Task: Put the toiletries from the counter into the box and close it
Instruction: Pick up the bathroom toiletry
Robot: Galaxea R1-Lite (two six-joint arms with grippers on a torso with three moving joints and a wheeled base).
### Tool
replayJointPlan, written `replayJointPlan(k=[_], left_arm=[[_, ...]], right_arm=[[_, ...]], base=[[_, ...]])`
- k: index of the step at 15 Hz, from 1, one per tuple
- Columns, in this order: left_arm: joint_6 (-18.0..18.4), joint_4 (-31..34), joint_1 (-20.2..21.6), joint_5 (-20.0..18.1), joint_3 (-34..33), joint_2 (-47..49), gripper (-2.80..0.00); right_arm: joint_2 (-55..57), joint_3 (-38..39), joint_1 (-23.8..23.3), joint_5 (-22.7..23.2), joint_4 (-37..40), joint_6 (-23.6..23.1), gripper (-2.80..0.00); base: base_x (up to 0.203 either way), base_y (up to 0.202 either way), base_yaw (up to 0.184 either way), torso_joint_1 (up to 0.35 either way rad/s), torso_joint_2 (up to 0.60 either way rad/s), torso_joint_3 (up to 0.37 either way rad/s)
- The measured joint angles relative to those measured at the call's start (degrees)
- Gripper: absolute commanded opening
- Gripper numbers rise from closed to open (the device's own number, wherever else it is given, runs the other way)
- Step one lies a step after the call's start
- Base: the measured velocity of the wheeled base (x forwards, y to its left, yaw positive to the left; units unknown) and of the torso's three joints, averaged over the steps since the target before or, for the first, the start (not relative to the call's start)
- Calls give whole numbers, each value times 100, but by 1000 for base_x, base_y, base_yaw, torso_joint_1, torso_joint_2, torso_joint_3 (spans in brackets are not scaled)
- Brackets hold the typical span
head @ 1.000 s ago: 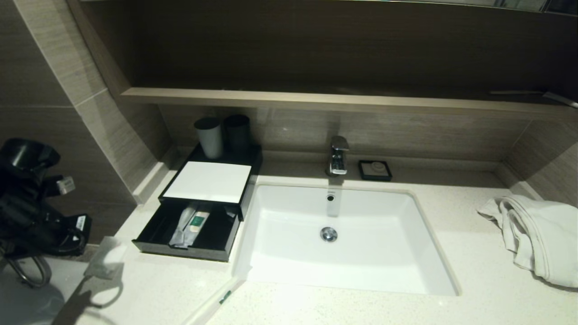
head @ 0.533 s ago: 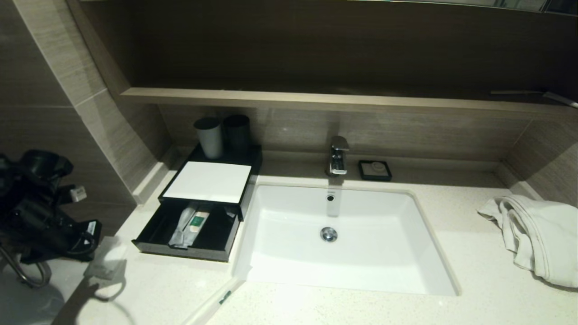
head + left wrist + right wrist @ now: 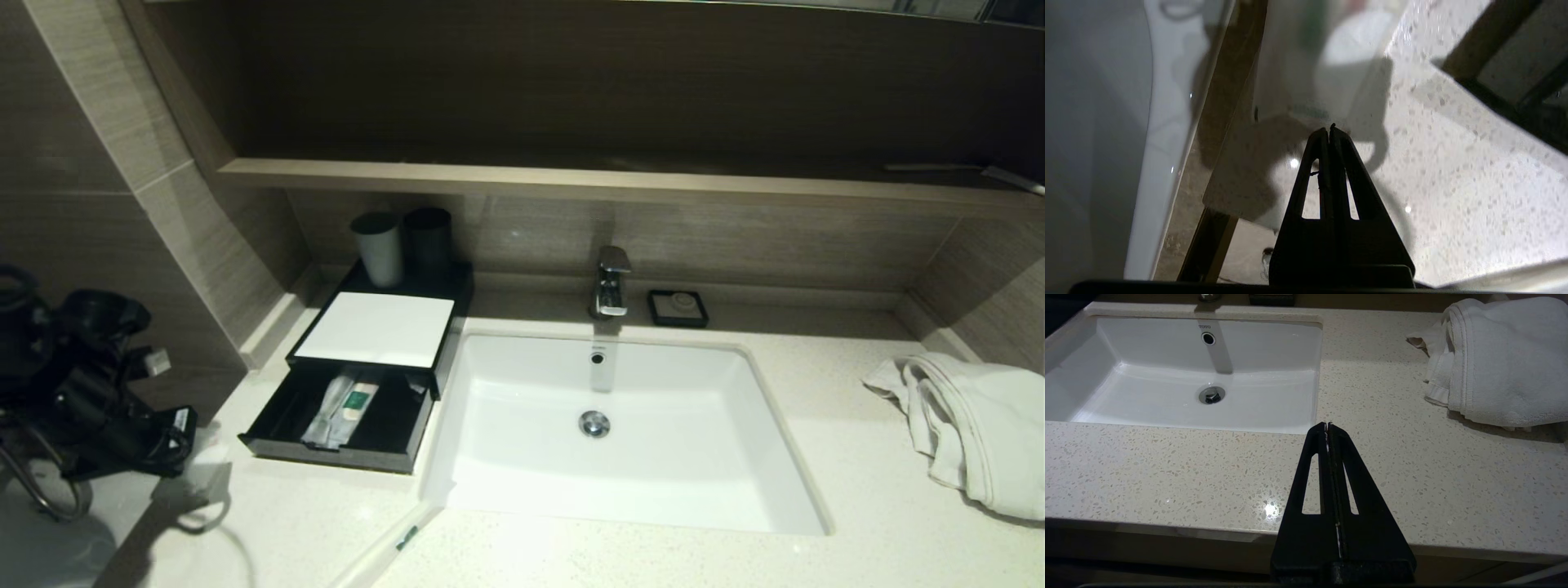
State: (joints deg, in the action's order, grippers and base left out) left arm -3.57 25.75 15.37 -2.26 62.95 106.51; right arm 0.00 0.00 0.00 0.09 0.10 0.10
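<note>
"TOTO" printed on basin point(image 3: 1208, 355) back wall, just above overflow hole point(image 3: 1208, 338).

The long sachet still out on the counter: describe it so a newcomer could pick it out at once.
Start at the white basin set into the speckled counter. From the basin's near left corner, a long thin clear sachet runs diagonally toward the counter's front edge. Its small green mark and its place outside the black box distinguish it from the sachets lying in the open drawer.

You see the black box point(image 3: 371, 327) with white top, drawer open holding sachets point(image 3: 341, 406), a long sachet point(image 3: 384, 549) on the speckled worktop point(image 3: 653, 555) front, clear packet point(image 3: 1310, 73) at its left edge
</note>
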Motion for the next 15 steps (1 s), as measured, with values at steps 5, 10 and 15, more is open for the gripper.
replayJointPlan(k=[5,10,15], left_arm=[[1,-269,17,-20,27,209,-280],[5,-266,17,-33,2,162,0],[0,-266,17,-27,20,180,0]], right_arm=[[0,0,0,-5,0,-1,-280],[0,0,0,0,0,0,-280],[0,0,0,-2,0,0,-280]], base=[[0,0,0,0,0,0],[0,0,0,0,0,0],[0,0,0,0,0,0]])
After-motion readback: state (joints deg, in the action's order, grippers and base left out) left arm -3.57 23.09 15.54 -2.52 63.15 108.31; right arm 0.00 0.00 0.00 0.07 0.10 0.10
